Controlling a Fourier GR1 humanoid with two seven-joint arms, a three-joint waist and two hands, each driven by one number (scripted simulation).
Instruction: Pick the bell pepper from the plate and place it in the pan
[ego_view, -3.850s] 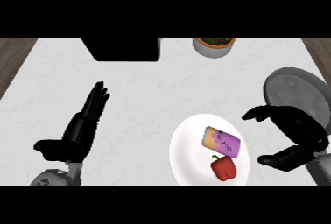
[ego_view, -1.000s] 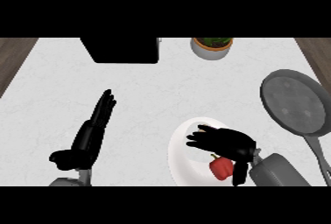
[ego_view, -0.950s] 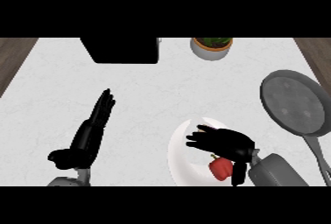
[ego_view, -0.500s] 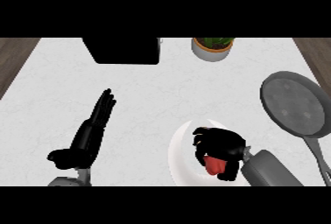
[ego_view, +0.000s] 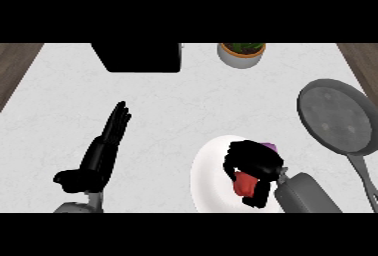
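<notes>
Head view, right hand (ego_view: 255, 162) clasping bell pepper (ego_view: 244, 184)

The counter (ego_view: 184, 105) is showing a pale, marble-like matt surface. The pan (ego_view: 336, 122) is looking like dull grey metal with a speckled base. The plate (ego_view: 210, 180) is appearing smooth white, the bell pepper (ego_view: 245, 183) glossy red.

Kitchen counter, seen from above
White marbled countertop (ego_view: 184, 100) bearing a grey frying pan (ego_view: 336, 122), white plate (ego_view: 210, 177), potted plant (ego_view: 241, 52) and black appliance (ego_view: 140, 57)
</notes>
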